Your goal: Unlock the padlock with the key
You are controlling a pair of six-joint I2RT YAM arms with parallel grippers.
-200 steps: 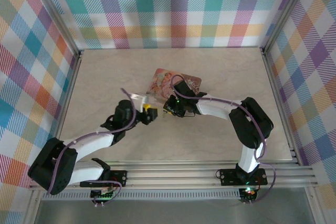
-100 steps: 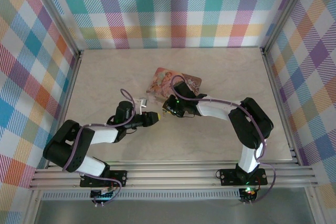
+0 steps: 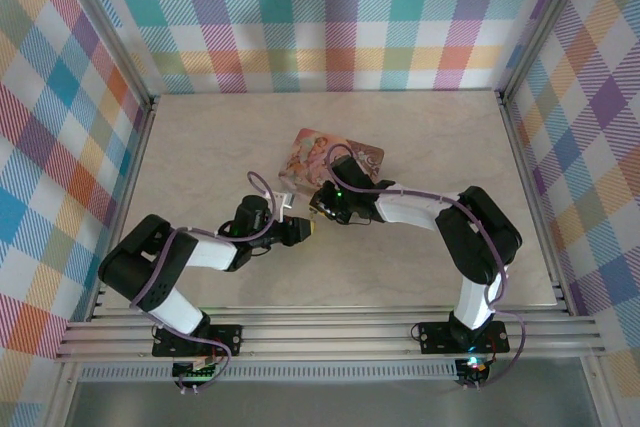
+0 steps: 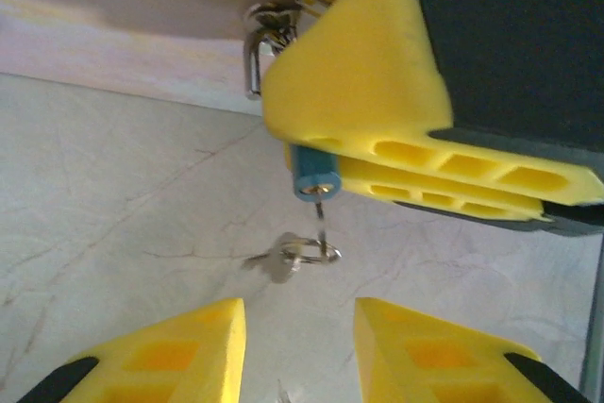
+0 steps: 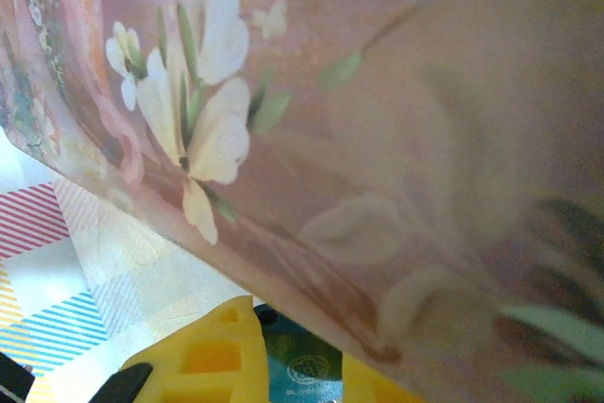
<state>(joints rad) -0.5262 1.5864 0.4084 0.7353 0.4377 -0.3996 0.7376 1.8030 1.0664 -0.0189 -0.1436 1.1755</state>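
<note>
Hovering with jaws part-open and empty, the left gripper faces the key, dangling just ahead beneath the padlock (pinched tight in the right gripper), its shaft seemingly lying crosswise

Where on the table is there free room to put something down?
The table is bare on its left side, on its right side beyond the right arm, and across the far strip behind the tin box. The middle is crowded: left gripper, right gripper and padlock meet at the box's near edge.
</note>
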